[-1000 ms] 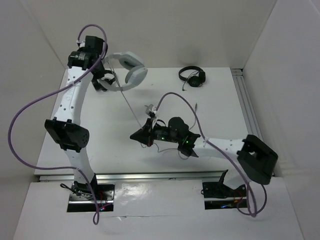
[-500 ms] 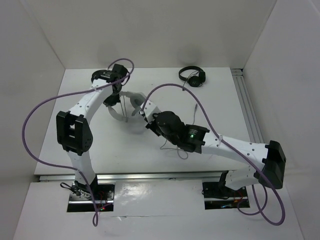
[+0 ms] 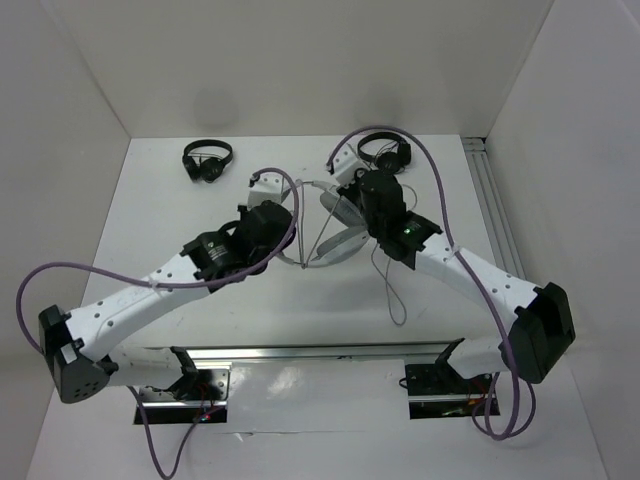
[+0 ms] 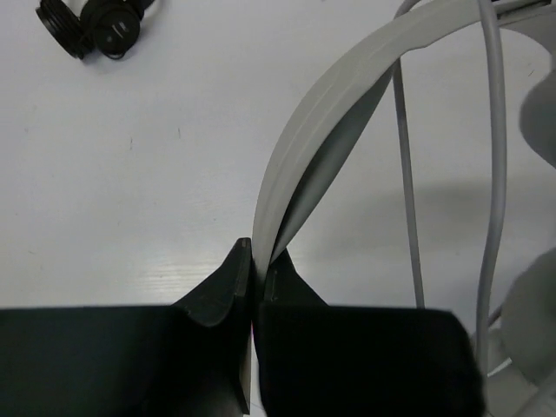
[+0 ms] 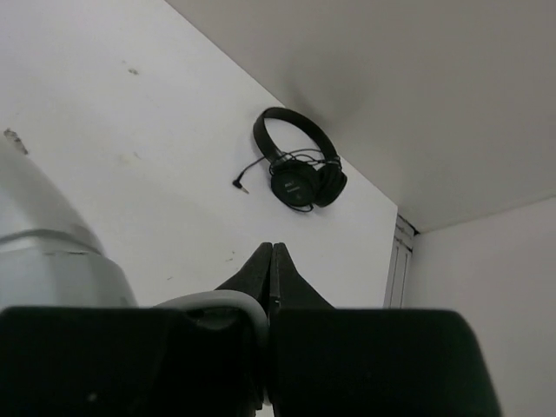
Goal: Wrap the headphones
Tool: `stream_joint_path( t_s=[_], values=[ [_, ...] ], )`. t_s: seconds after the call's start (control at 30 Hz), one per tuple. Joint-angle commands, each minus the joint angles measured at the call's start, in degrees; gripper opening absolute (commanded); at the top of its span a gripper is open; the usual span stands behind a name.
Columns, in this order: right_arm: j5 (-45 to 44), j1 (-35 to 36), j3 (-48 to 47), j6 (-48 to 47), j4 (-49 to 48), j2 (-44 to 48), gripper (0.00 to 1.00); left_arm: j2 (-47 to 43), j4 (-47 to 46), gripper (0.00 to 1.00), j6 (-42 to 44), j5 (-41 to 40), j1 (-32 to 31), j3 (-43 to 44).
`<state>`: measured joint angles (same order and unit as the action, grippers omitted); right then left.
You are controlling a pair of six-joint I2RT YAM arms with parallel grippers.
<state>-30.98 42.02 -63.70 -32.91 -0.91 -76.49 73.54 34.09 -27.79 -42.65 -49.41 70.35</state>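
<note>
Big white-grey headphones (image 3: 335,247): wrapping step, I think.
My left jaws: clamped on headband (image 4: 330,113).
My right jaws: together.
Next: wind thin grey cable (image 4: 407,217) around.

Readable text: none was legible in any of the three views.
Brands, numbers, signs: none could be made out.

The right arm (image 3: 440,255) covers much of the headphones (image 3: 338,248) from above; what the right tool (image 5: 271,249) holds cannot be told.
</note>
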Motion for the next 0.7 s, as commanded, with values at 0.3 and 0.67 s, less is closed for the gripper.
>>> stream_joint_path(
  t_s=[0.3,0.67],
  values=[
    [7.86,-11.43,-10.21,11.01,-12.54,0.63,0.02,-1.04,16.09,0.0,8.02,2.84,-7.81,-2.16],
    [24.1,-19.95,-7.4,17.78,-13.95,0.12,0.04,0.91,16.8,0.0,12.85,10.56,-12.11,7.43]
  ],
)
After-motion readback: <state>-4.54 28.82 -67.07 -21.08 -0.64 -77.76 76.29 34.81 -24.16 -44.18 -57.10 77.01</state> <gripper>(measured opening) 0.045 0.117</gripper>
